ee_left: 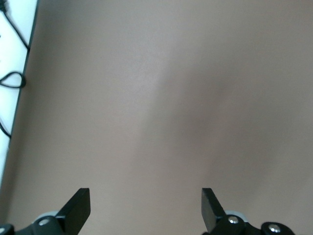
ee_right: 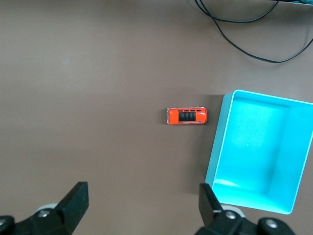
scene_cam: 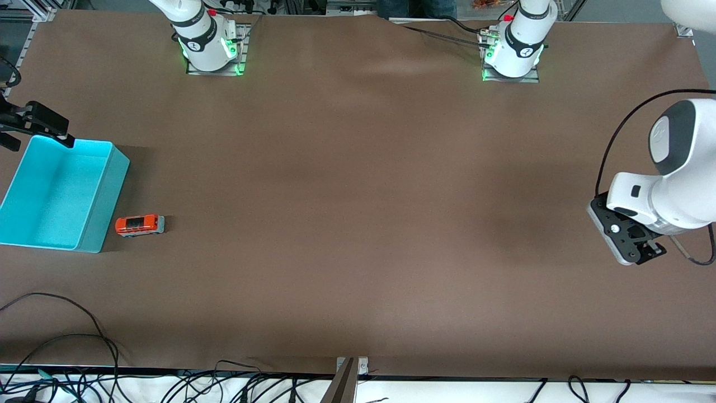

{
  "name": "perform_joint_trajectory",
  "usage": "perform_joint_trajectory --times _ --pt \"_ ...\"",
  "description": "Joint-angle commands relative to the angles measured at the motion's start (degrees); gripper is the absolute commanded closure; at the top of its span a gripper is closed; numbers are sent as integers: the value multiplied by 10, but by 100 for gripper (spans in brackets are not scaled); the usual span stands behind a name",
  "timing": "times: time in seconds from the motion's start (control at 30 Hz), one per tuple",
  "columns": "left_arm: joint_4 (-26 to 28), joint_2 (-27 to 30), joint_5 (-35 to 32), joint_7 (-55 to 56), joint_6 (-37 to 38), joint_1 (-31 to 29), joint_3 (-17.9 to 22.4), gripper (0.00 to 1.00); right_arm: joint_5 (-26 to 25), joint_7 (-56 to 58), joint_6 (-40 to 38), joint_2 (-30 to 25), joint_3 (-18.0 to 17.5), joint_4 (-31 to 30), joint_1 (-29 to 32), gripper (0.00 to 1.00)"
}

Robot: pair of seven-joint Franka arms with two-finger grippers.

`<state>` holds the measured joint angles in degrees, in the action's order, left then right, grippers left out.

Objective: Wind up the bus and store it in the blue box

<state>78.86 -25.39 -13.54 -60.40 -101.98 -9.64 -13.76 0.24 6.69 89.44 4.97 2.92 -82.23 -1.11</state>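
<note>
The bus (scene_cam: 140, 225) is small, with an orange-red roof and a dark roof window. It stands on the brown table, close beside the blue box (scene_cam: 106, 201) at the right arm's end. The box is an open cyan bin with nothing in it. My right gripper (scene_cam: 37, 133) is open and empty, up in the air over the box's edge nearest the robots' bases. The right wrist view (ee_right: 143, 191) shows the bus (ee_right: 187, 116) and the box (ee_right: 215, 147) far below. My left gripper (scene_cam: 643, 253) is open and empty over bare table (ee_left: 145, 196) at the left arm's end.
Loose black cables (scene_cam: 84, 336) lie near the table's edge closest to the front camera, and one shows in the right wrist view (ee_right: 244, 46). A metal bracket (scene_cam: 349, 369) sits at that edge. The arm bases (scene_cam: 210, 45) stand along the other long edge.
</note>
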Motion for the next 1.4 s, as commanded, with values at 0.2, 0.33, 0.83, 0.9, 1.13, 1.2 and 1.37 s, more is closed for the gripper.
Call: perform_joint_trajectory --times 0.2,0.33,0.83,0.9,1.13,1.2,1.37 --pt "2 44 39 123 45 22 -6 0 -10 -24 -9 1 -5 1 -1 0" --pt "16 83 42 206 45 60 27 0 -11 -24 -11 2 -5 -3 -2 0" --pt "145 249 167 464 43 126 149 0 -9 -26 -46 6 -1 -21 4 0" --pt "152 260 164 464 44 125 149 0 -9 -21 -38 0 0 -46 5 0" --pt "167 279 106 465 46 118 142 0 -10 -21 36 -32 1 -145 4 0" --pt "167 282 106 466 49 114 141 0 -11 -19 48 -32 1 -160 4 0" --pt "156 279 106 473 69 112 133 0 -10 -19 87 -28 1 -189 4 0"
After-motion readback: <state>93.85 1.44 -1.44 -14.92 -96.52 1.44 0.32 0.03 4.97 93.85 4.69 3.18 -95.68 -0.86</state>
